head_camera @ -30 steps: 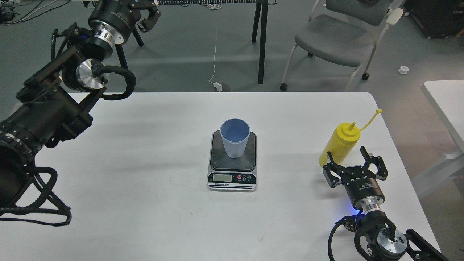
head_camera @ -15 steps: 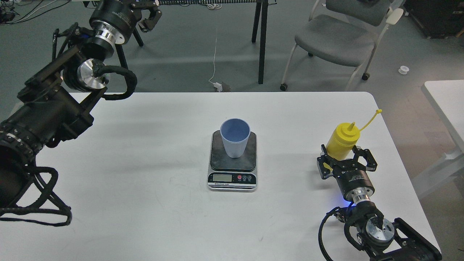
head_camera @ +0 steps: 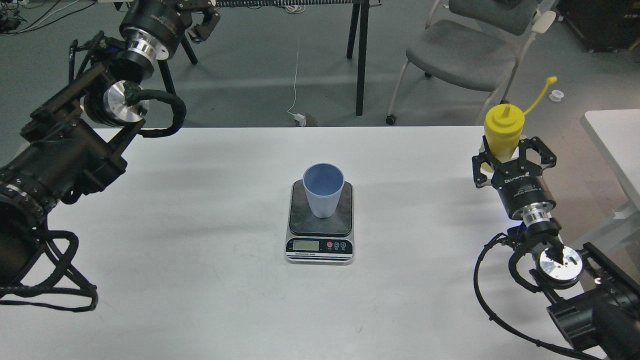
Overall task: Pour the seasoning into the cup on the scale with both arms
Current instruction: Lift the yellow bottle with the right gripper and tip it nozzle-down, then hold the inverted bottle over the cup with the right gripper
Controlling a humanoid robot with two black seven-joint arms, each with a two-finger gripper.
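Observation:
The light blue cup point(head_camera: 323, 190) stands upright and empty on the dark plate of the scale point(head_camera: 320, 244) at the middle of the white table point(head_camera: 200, 225). My right gripper point(head_camera: 512, 155) is shut on the yellow seasoning bottle point(head_camera: 504, 129) and holds it upright above the table's right side, its cap strap sticking up to the right. My left gripper point(head_camera: 200, 20) is raised at the top left, beyond the table's far edge, and open.
A grey chair point(head_camera: 470, 50) and black table legs point(head_camera: 361, 55) stand on the floor behind the table. A second white table point(head_camera: 617, 145) edges in at the right. A white cable point(head_camera: 296, 75) lies on the floor.
My right gripper closed around the yellow bottle and lifted it up and away from the table surface. The left arm shifted only slightly. The cup and scale have not moved.

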